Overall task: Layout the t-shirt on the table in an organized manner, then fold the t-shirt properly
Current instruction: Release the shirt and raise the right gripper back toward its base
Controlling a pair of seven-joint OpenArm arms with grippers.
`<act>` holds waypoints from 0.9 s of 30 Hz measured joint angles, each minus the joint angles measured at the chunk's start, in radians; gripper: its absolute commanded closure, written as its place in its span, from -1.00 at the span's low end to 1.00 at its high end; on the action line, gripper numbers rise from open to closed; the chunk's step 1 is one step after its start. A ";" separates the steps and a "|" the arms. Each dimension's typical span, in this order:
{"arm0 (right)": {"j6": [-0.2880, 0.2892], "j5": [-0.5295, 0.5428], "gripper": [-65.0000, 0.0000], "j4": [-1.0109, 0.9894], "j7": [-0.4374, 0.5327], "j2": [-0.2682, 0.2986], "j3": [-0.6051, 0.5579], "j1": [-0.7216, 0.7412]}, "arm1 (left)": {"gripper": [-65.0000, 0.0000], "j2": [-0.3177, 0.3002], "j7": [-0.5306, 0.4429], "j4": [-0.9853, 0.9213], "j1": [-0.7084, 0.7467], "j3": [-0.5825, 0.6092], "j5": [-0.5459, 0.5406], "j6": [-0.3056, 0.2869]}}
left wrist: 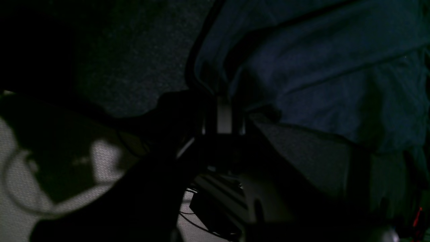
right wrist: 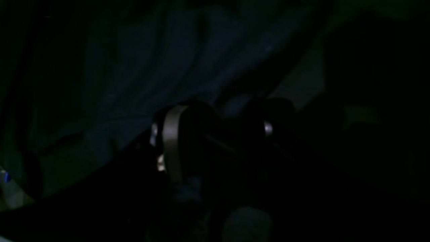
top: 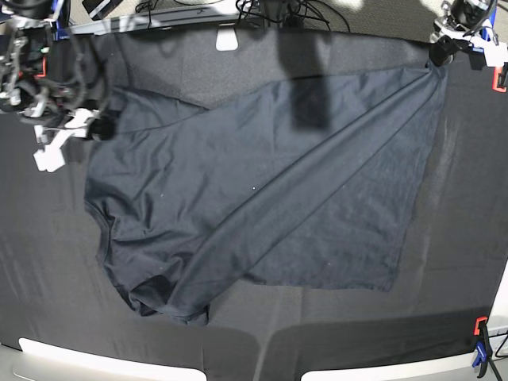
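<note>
Here the t-shirt [top: 262, 190] is seen spread over most of the table [top: 48, 278], which is dressed in black cloth. The garment is not laid flat: a long diagonal fold runs from the far right corner down toward the near left, where the fabric is bunched into a rumpled lump near the table's near edge. The right-hand part lies fairly smooth; the left-hand part is creased.

In the base view the left gripper [top: 438, 54] is found at the far right corner of the table, w/ the shirt's corner drawn up to it. In the left wrist view the left gripper [left wrist: 224, 101] is shown w/ jaws closed tight on a gathered edge of the t-shirt [left wrist: 336, 74], the dark blue fabric fanning out from the pinch toward the right of that pic. The black tablecloth is seen beyond, to the left.

The right gripper [top: 97, 125] is placed at the far left of the table, at the shirt's left edge, approx. where a sleeve would be. In the right wrist view the right gripper [right wrist: 215, 134] is seen w/ its fingers [right wrist: 173, 141] standing apart, jaws spread, and folds of the t-shirt [right wrist: 161, 67] lying just beyond. That pic is v. dark, so whether fabric sits between the jaws cannot be told.

A red and blue clamp [top: 480, 341] is fixed at the table's near right corner.
</note>
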 measured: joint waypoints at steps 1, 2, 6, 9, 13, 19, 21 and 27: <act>0.000 0.001 0.25 0.000 0.000 -0.001 0.000 0.000 | 1.00 0.000 0.000 0.000 0.000 0.000 0.000 0.000; 0.000 0.004 0.35 0.000 0.000 -0.002 0.000 0.000 | 1.00 0.000 0.000 0.000 0.000 0.000 0.000 0.000; 0.002 -0.010 0.91 -0.001 0.020 -0.002 -0.003 -0.005 | 1.00 0.000 0.000 0.000 0.000 0.000 0.000 0.000; 0.002 -0.013 1.00 0.007 0.029 -0.004 -0.005 -0.007 | 1.00 0.000 0.000 0.000 0.000 0.000 0.000 0.000; 0.000 -0.045 1.00 0.088 -0.077 -0.007 0.016 -0.027 | 1.00 0.000 0.001 0.000 0.000 0.000 0.000 0.000; 0.000 -0.046 1.00 0.272 -0.139 -0.009 0.129 -0.161 | 1.00 0.000 0.001 0.000 0.000 0.000 0.000 0.000; 0.004 -0.063 1.00 0.301 -0.140 -0.011 0.181 -0.213 | 1.00 0.000 0.001 0.000 0.000 0.000 0.000 0.000; 0.026 -0.142 1.00 0.307 -0.140 -0.013 0.331 -0.322 | 1.00 0.000 0.025 0.000 0.000 0.000 0.000 -0.003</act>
